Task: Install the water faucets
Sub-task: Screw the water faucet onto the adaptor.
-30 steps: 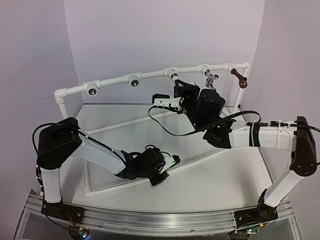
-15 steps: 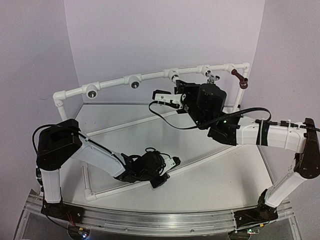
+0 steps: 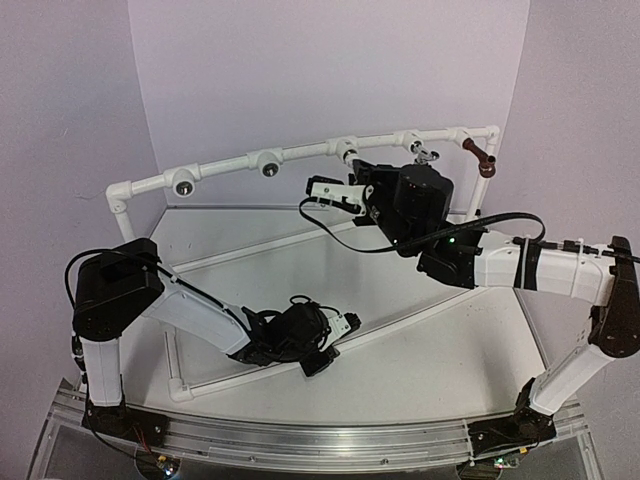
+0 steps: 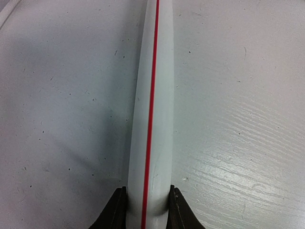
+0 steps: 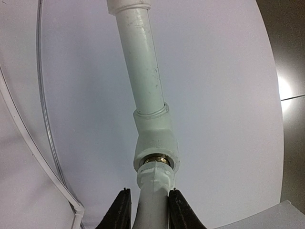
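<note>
1. Near the centre, low on the tabletop (image 4: 238,119): the left claw (image 4: 147,202) is clamped across the lower rail (image 4: 151,95), a white pipe with a red stripe. It is apparently steadying the pipe frame (image 3: 121,188).
2. Left of centre on the top rail: an open tee socket (image 3: 184,180) and a second open socket (image 3: 270,165) show dark round holes with no faucet fitted.
3. Centre: the right claw (image 5: 148,198) is closed on the white faucet (image 5: 152,183). The faucet's brass-coloured thread meets the mouth of the third socket (image 5: 155,143). How deep it sits cannot be told.
4. Right: the silver faucet (image 3: 426,153) and the red-brown faucet (image 3: 481,157) hang from the rail's last two sockets and appear to be installed.
5. Handling: the white faucet is probably light, rigid plastic, and smooth enough to slip under a twist. The likely best hold is on its body just behind the thread, squared to the socket so the thread does not cross. Too much turning force could crack the plastic or shift the frame.
</note>
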